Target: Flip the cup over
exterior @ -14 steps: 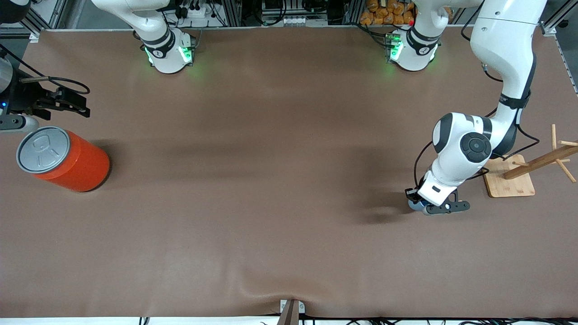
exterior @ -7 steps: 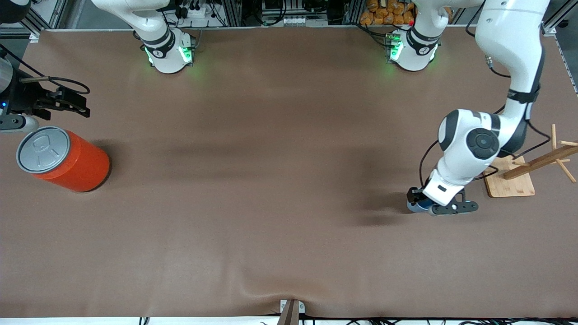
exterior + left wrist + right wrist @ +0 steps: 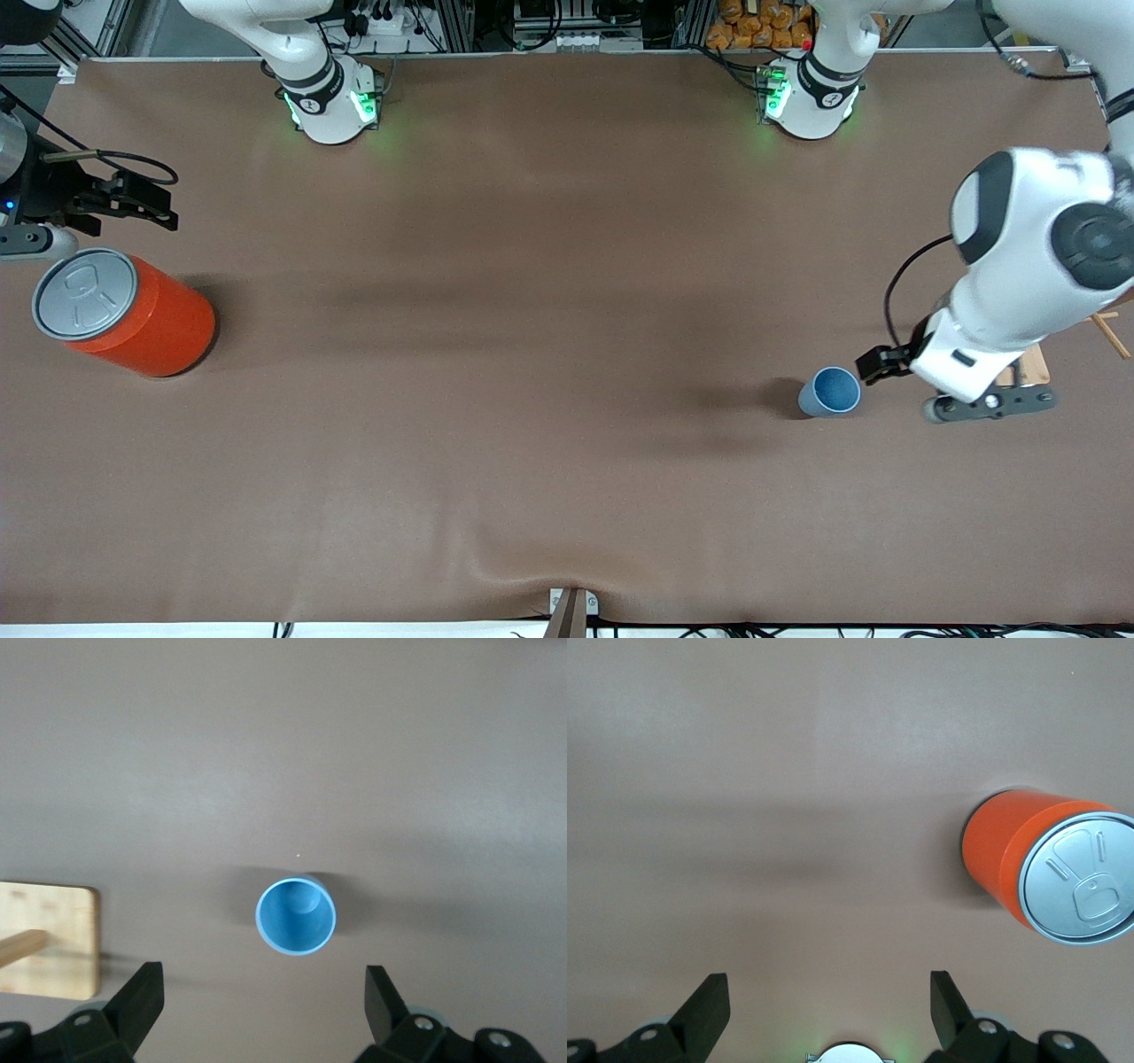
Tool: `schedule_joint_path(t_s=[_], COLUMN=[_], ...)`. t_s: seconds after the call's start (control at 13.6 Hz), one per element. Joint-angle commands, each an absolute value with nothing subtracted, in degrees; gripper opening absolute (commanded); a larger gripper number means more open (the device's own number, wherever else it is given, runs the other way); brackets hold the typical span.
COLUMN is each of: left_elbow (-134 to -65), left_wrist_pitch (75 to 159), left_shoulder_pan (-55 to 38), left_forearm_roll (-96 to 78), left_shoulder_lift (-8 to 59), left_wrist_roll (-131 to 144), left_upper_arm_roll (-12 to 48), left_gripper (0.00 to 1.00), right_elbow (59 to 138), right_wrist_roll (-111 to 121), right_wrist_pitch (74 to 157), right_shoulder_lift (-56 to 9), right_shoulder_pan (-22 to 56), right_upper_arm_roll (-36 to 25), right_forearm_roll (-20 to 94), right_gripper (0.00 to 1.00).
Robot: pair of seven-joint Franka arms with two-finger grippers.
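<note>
The small light-blue cup (image 3: 831,392) stands upright on the brown table, mouth up, its darker blue inside showing. It stands free in the left wrist view (image 3: 296,916) too. My left gripper (image 3: 952,394) hangs in the air above the table beside the cup, toward the left arm's end, open and empty (image 3: 263,979). My right gripper (image 3: 146,202) waits at the right arm's end of the table, above the orange can, open and empty (image 3: 828,988).
A large orange can (image 3: 124,312) with a grey pull-tab lid stands at the right arm's end and shows in the right wrist view (image 3: 1050,873). A wooden peg stand (image 3: 1112,332) sits at the left arm's end, its base (image 3: 49,939) near the cup.
My left gripper has let go of the cup, opened, risen and shifted toward the left arm's end. The cup now stands uncovered, mouth up. The right arm has not moved.
</note>
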State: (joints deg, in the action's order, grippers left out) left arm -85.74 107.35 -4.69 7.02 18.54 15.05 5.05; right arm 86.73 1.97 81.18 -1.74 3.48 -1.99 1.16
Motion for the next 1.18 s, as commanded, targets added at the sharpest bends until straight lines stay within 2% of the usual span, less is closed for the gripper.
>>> schedule_joint_path(t_s=[0.0, 0.52, 0.88, 1.1], left_elbow=[-85.08, -85.52, -93.23, -93.87], left_wrist_pitch=[101.45, 91.42, 90.70, 89.04], left_shoulder_pan=[-3.43, 1.57, 1.23, -0.43], left_forearm_roll=[7.91, 3.44, 2.46, 2.37], left_shoulder_lift=[13.21, 4.14, -3.50, -4.57], left_wrist_roll=[9.69, 5.89, 3.43, 3.16], left_upper_arm_roll=[5.36, 5.71, 5.45, 5.28], left_gripper=[1.00, 1.00, 1.00, 1.00], right_elbow=[86.31, 86.48, 86.48, 86.31], right_wrist_roll=[1.67, 2.02, 4.13, 4.04], right_wrist_pitch=[81.21, 81.39, 81.30, 81.39], right_shoulder_lift=[-1.67, -1.41, -1.41, -1.41], right_shoulder_pan=[4.04, 2.38, -0.09, 0.17], right_upper_arm_roll=[-2.11, -2.46, -2.37, -2.11], right_forearm_roll=[0.97, 0.88, 1.05, 1.05], right_gripper=[1.00, 1.00, 1.00, 1.00])
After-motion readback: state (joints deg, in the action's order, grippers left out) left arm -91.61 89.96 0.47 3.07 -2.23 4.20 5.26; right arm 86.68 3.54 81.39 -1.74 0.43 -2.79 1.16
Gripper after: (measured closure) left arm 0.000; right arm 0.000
